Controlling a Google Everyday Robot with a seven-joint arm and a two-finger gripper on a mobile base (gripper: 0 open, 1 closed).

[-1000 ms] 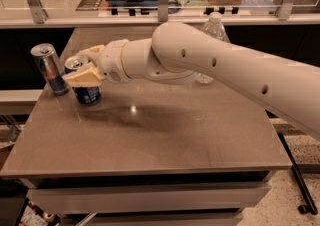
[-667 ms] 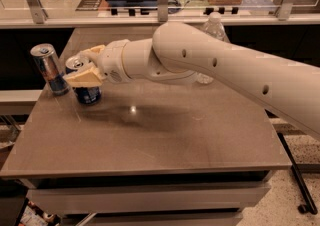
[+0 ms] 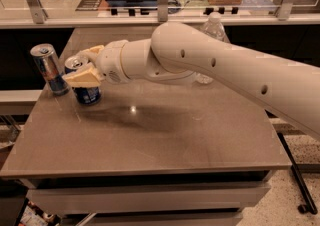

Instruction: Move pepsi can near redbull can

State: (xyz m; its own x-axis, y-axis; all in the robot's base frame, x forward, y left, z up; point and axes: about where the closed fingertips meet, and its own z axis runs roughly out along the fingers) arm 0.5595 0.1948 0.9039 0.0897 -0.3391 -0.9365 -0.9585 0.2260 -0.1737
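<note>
Over on the counter's (image 3: 175,135) left side, end effector (image 3: 76,68) is open around the pepsi (image 3: 88,94), upright just beside the redbull (image 3: 49,69).

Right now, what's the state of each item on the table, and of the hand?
pepsi can: upright on table, hand around it.
redbull can: upright, just left of pepsi can.
water bottle: upright, partly hidden behind arm.
hand: over table's left side, around pepsi can's upper half.
</note>
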